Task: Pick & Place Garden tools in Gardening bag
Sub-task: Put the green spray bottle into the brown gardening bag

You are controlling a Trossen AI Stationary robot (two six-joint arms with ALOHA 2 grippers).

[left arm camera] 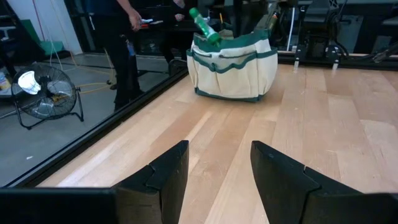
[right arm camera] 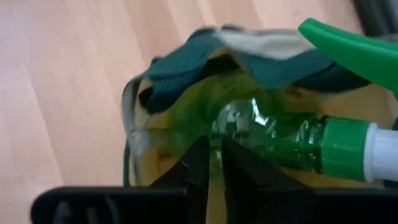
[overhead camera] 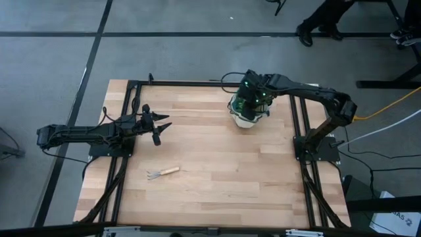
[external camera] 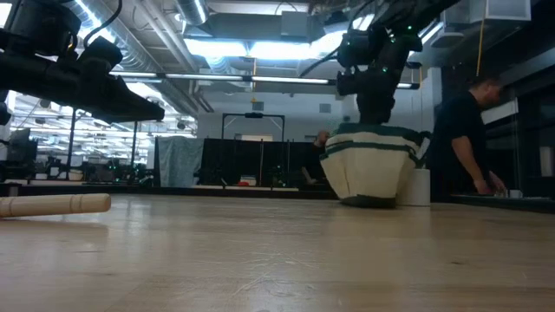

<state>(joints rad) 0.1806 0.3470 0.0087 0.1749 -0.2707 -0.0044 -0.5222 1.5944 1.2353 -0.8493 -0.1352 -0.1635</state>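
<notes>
Here I read the scene from the table point(overhead camera: 217, 191) downward in size. The gardening bag point(overhead camera: 247, 112) stands at the table's far side, toward my right arm's base. A green sprayer bottle point(left arm camera: 205, 28) leans out of the bag's mouth. The right gripper point(overhead camera: 253, 99) hangs directly above the bag; its fingers appear nearly closed, just beside the bottle, and I cannot tell whether they hold it. The left gripper point(overhead camera: 158, 125) hovers well to the bag's left, fingers parted and holding nothing. The pronged rake point(overhead camera: 161, 172) lies on the table, well apart from the bag toward its near left, long axis roughly parallel to the table's front edge, prongs pointing away from the bag. I judge the left gripper nearer the rake.
</notes>
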